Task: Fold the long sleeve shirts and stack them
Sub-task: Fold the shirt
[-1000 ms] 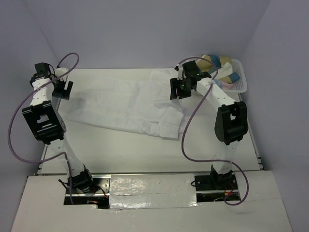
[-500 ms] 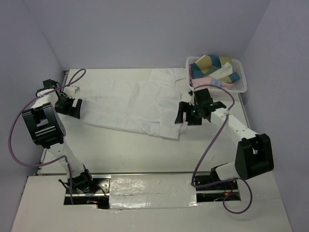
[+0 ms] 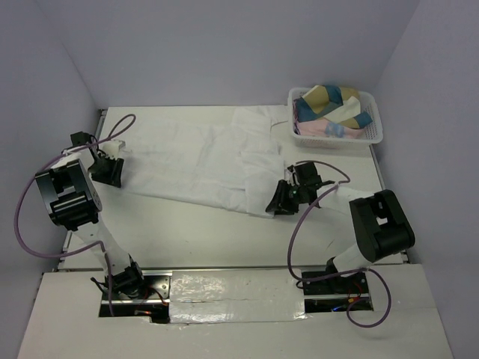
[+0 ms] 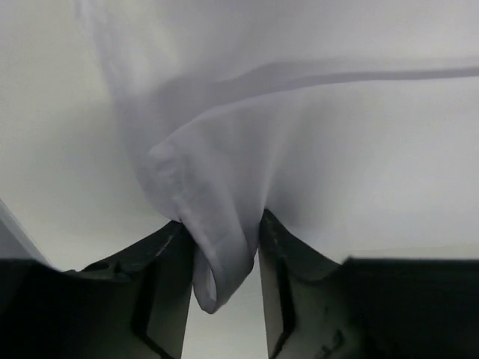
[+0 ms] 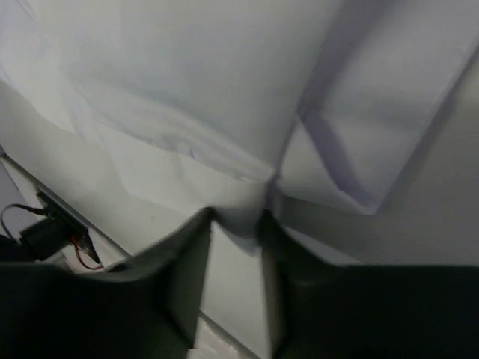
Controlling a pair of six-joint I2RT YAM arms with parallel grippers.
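Across the table (image 3: 224,232), the long sleeve shirt (image 3: 202,161) is laid left to right; its left end is pinched by the left gripper (image 3: 116,173), its near-right corner by the right gripper (image 3: 275,206).

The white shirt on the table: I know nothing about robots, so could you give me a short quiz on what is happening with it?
1. True or false: the white shirt lies inside the basket.
2. What is between the fingers of the left pincer? A) a fold of shirt cloth B) a purple cable C) nothing
3. Fill in: in the top view, the right pincer sits at the shirt's near ___ corner.
Key: 1 false; 2 A; 3 right.
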